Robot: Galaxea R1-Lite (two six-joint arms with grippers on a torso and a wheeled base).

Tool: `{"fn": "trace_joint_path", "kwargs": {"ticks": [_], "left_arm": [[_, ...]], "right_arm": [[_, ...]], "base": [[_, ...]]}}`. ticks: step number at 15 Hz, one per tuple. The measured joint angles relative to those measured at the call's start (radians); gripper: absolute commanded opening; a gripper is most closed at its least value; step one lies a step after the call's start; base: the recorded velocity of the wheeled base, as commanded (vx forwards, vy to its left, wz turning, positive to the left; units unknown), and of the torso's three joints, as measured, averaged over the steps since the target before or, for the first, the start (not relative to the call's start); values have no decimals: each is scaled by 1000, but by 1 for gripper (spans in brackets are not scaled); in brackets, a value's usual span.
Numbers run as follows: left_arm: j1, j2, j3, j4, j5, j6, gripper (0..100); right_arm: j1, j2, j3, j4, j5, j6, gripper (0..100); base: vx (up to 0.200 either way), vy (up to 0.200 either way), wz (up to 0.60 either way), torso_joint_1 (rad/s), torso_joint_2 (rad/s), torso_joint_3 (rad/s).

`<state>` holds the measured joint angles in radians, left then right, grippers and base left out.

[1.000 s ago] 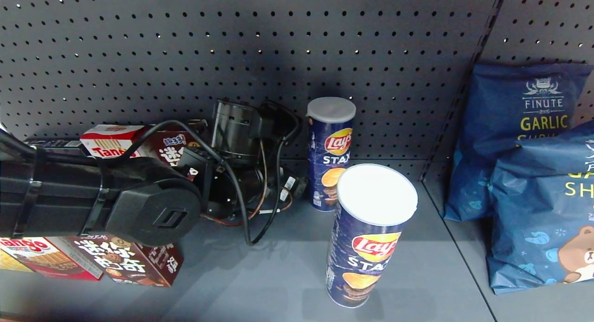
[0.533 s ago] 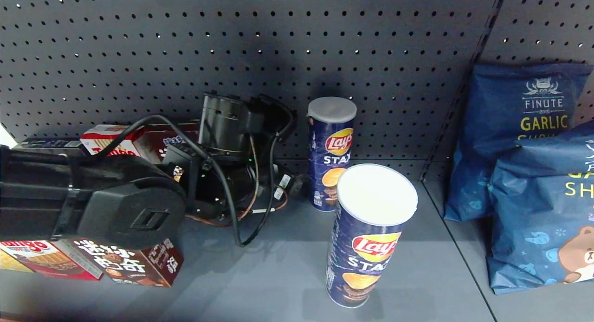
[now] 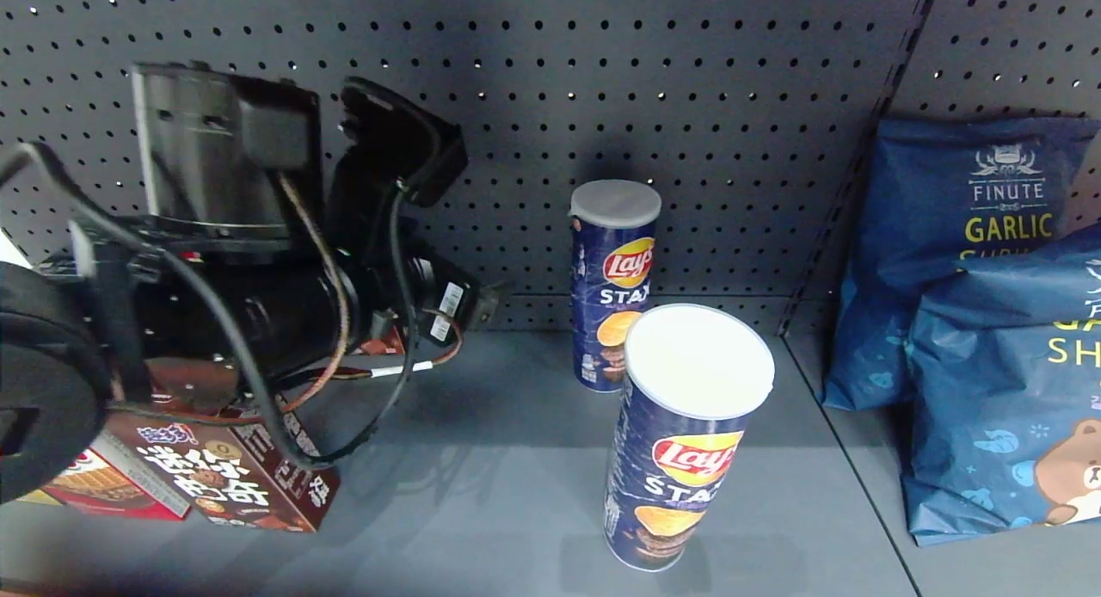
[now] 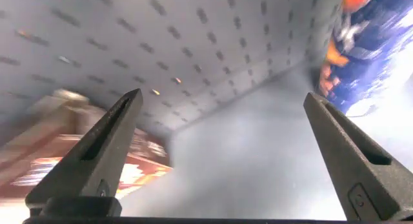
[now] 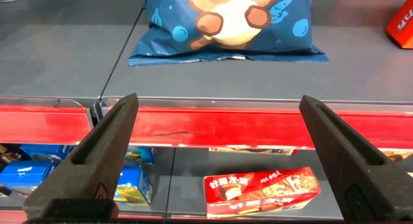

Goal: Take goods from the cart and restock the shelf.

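1. The left arm (image 3: 258,304) has swung up. A second ago its wrist lay low along the shelf (image 3: 482,494), reaching toward the boxes at the back. Now it stands raised against the pegboard wall (image 3: 602,81).
2. The left claw (image 4: 221,98) is spread wide with nothing between its fingers. A blurred reddish box (image 4: 77,166) lies past it.
3. The goods have not moved. The chocolate biscuit box (image 3: 232,485) and the red wafer box (image 3: 103,494) lie at the shelf's front left, partly under the arm. The rear chip can (image 3: 612,287) and front chip can (image 3: 684,442) stand upright mid-shelf, with the blue snack bags (image 3: 963,253) to the right.
4. To me this looks like a finished drop-off, with the arm backing out, probably for another item from the cart.
5. The right claw (image 5: 219,100) is also spread and empty, in front of this same shelf's red price rail (image 5: 213,121).
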<state>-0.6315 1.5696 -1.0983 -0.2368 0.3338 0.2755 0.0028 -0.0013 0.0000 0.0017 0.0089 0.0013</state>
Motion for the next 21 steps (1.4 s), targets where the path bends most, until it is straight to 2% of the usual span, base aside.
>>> {"fn": "trace_joint_path", "kwargs": {"ticks": [4, 7, 10, 13, 14, 16, 18, 21], "left_arm": [[-27, -163, 23, 33, 28, 13, 100], [-34, -289, 116, 27, 17, 14, 100], [-34, -372, 199, -25, 15, 13, 100], [-32, -411, 229, -60, 11, 10, 100], [-32, -417, 234, -61, 11, 5, 100], [-27, -423, 233, -61, 5, -3, 100], [-26, -424, 231, -59, -15, -3, 100], [-25, -419, 223, -59, -17, 0, 100]], "right_arm": [[0, 0, 0, 0, 0, 0, 100], [0, 0, 0, 1, 0, -2, 100], [0, 2, -4, 0, 4, -3, 100], [11, 65, -151, -5, 23, 29, 100], [23, 131, -245, -8, 55, 43, 100], [67, 269, -380, 0, 196, 34, 100], [142, 389, -409, 16, 306, -65, 100], [233, 557, -415, 16, 318, -139, 100]], "base": [[0, 0, 0, 0, 0, 0], [0, 0, 0, 0, 0, 0], [0, 0, 0, 0, 0, 0], [0, 0, 0, 0, 0, 0], [0, 0, 0, 0, 0, 0], [0, 0, 0, 0, 0, 0], [0, 0, 0, 0, 0, 0], [0, 0, 0, 0, 0, 0]]}}
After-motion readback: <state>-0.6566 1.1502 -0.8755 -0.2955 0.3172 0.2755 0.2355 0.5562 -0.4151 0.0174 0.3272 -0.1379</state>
